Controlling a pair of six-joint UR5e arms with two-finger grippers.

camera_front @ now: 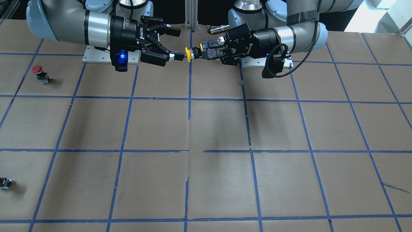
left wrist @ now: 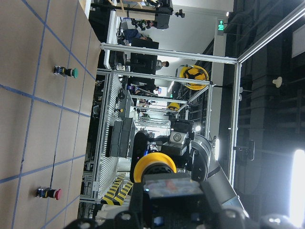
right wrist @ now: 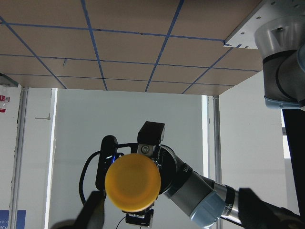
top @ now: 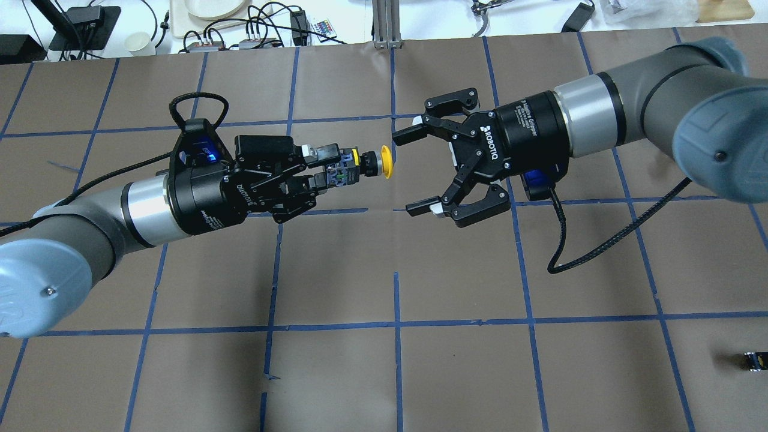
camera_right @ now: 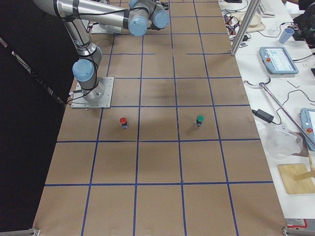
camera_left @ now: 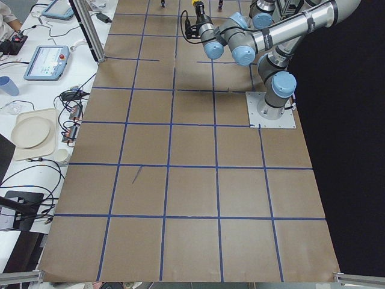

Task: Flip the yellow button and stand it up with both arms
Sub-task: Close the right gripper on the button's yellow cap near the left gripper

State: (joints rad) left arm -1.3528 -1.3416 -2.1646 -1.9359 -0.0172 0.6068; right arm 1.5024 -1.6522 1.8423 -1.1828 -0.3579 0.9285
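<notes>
— While the left gripper (top: 336, 169) is clamped on the black-and-metal body of the yellow button (top: 384, 163), how does the piece lie?
— Horizontal, held clear above the table (top: 456, 270), with the yellow cap pointing at the right gripper (top: 411, 173).
— State of that one?
— Jaws spread wide, nothing between them. The cap sits just short of its fingertips, close to one of them; contact cannot be confirmed from any view.
— Arms?
— Left arm (top: 72, 240) and right arm (top: 660, 108) come in from opposite sides. Both reach level toward the table's midline, grippers facing each other.
— Other items?
— A red-capped button (camera_front: 38, 72) stands on the table on the right arm's side. A green-capped button stands farther from the robot's base near that same edge. It stands apart from the red one.
</notes>
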